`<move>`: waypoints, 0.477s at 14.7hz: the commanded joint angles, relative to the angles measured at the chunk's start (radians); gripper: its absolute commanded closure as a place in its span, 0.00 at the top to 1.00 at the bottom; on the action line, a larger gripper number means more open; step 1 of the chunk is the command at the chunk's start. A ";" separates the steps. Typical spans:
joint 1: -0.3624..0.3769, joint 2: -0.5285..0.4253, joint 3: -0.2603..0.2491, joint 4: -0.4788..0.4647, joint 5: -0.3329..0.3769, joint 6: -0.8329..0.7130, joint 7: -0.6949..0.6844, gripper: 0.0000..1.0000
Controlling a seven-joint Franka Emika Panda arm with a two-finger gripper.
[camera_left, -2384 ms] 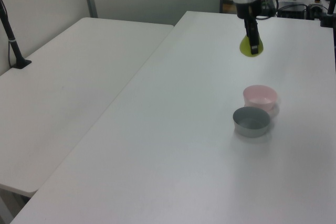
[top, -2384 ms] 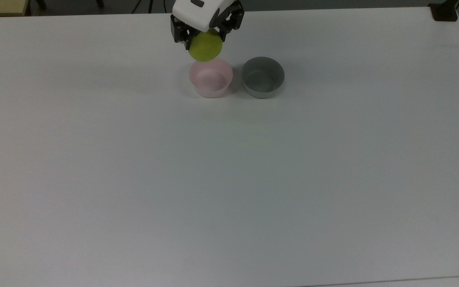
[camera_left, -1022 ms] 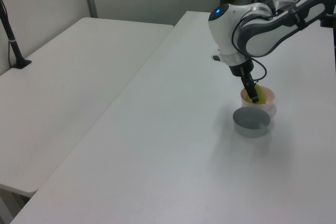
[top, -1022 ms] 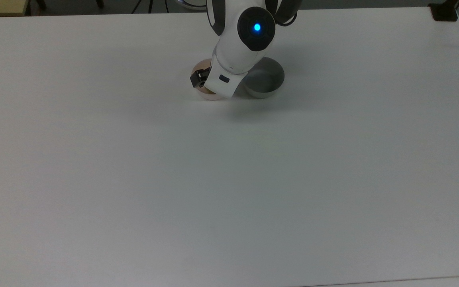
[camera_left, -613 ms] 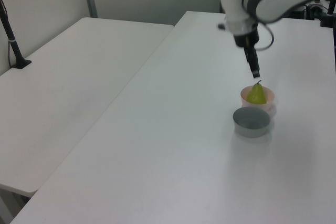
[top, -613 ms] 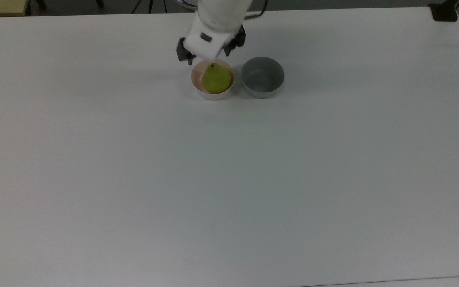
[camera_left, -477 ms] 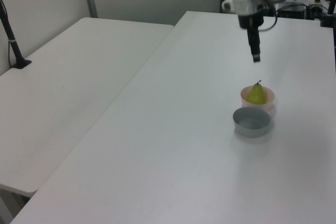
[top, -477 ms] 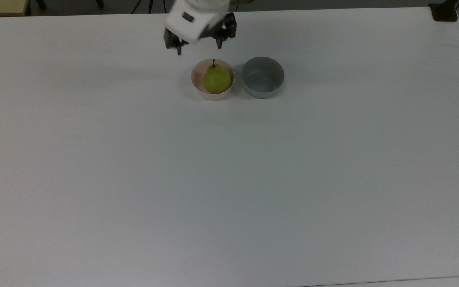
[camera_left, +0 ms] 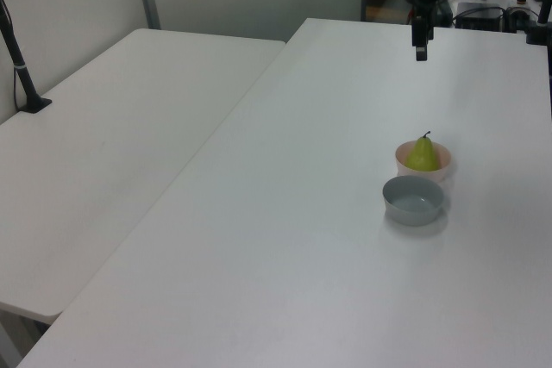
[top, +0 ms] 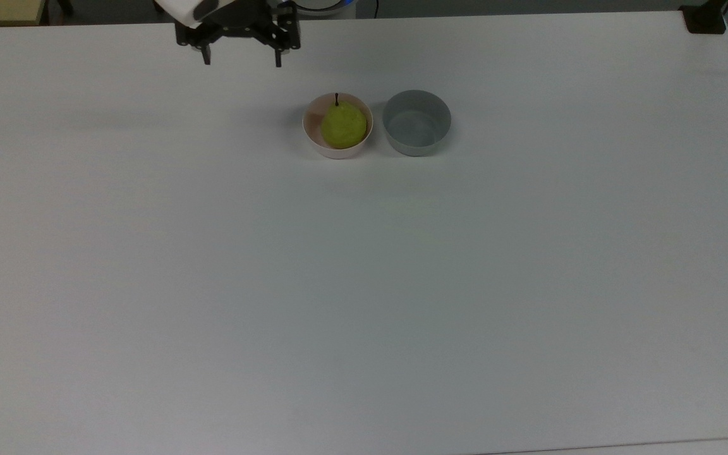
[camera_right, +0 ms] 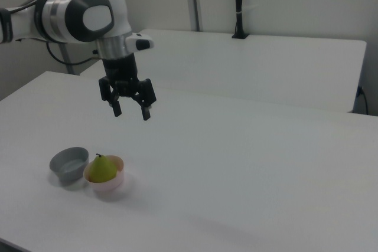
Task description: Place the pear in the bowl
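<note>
The pear (top: 343, 126) sits upright in the pink bowl (top: 313, 135), its dark stem pointing up. It fills most of the bowl and its top rises above the rim, as the left view (camera_left: 422, 154) and the right view (camera_right: 102, 169) both show. The grey bowl (top: 416, 122) stands just beside the pink one, on the top view's right, and holds nothing. Both rest on the white table (top: 364, 284).

The gripper (top: 240, 55) hangs in the air with its fingers spread wide and nothing between them. In the top view it is near the table's far edge, to the top view's left of the bowls and well apart from them. The right view (camera_right: 130, 107) shows it high above the table, fingers pointing down, with the white arm (camera_right: 82, 16) reaching in from the right view's left. In the left view the gripper (camera_left: 420, 47) is seen edge-on, far behind the bowls.

Judged from this, the placing itself looks done: the pear is in the right bowl and the gripper is free of it. The step in hand appears to be the retreat after release. What is left calls for little, only that the arm keep clear of both bowls so that nothing gets knocked. The pear seems settled, and the bowl's straight sides should hold it from rolling out. No further grasp seems needed.
</note>
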 commanded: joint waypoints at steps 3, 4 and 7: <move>-0.073 0.004 0.027 0.027 -0.022 -0.005 0.020 1.00; -0.073 0.004 0.026 0.027 -0.022 -0.005 0.026 1.00; -0.073 0.004 0.023 0.031 -0.021 -0.005 0.028 1.00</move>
